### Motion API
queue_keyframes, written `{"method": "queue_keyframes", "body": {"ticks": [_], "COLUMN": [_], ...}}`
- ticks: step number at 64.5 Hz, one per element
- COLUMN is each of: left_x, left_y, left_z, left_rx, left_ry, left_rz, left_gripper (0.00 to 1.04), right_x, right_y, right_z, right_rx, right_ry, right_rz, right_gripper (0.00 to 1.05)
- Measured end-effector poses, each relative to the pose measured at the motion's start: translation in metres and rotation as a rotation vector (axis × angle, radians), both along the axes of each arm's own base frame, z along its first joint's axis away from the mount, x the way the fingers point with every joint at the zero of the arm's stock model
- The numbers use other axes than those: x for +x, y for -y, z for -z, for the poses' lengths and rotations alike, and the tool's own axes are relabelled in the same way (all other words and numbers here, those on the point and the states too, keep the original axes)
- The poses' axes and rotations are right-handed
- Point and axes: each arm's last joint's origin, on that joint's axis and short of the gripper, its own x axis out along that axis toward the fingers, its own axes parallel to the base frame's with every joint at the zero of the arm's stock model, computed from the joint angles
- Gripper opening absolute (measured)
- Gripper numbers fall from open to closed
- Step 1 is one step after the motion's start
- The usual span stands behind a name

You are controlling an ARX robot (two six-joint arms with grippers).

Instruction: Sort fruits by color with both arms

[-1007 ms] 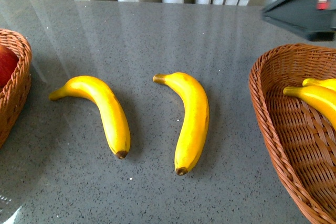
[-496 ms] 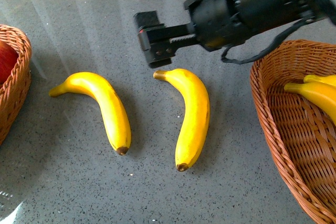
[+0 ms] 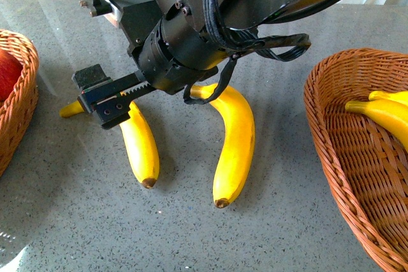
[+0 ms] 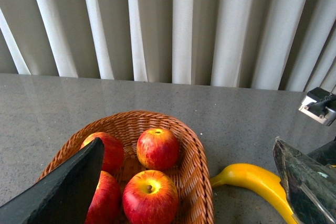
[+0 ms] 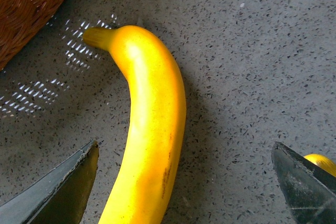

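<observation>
Just over a banana (image 5: 152,129): right gripper (image 5: 184,153) (agape).

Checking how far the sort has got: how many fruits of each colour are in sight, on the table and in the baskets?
Red apples: 4, all in one basket
Yellow bananas: 4, two on the table, two in the other basket
Total: 8

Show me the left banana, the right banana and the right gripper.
left banana (image 3: 141,149), front view, mid-body
right banana (image 3: 237,139), front view, mid-body
right gripper (image 3: 102,97), front view, between fingertips
</observation>
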Motion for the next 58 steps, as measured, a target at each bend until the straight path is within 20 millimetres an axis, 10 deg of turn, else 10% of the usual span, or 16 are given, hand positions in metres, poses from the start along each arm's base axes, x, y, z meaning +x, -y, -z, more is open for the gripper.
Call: {"method": "queue_keyframes", "body": {"ticks": [31,58], "left_x": [0.0,0.0], "left_y": [0.0,0.0], "left_z": [0.0,0.0], "left_rx": [0.0,0.0], "left_ry": [0.0,0.0], "left_rz": [0.0,0.0], "left_gripper": [0.96,0.96], "right_x": [-0.002,-0.005], "right_y": [-0.02,-0.024], "right_z": [0.02,0.036], "right_rx": [-0.049,-0.076], "right_ry": [-0.043,-0.086], "right_rz": [-0.032,-0.02], "right_gripper": [0.94,0.31]}}
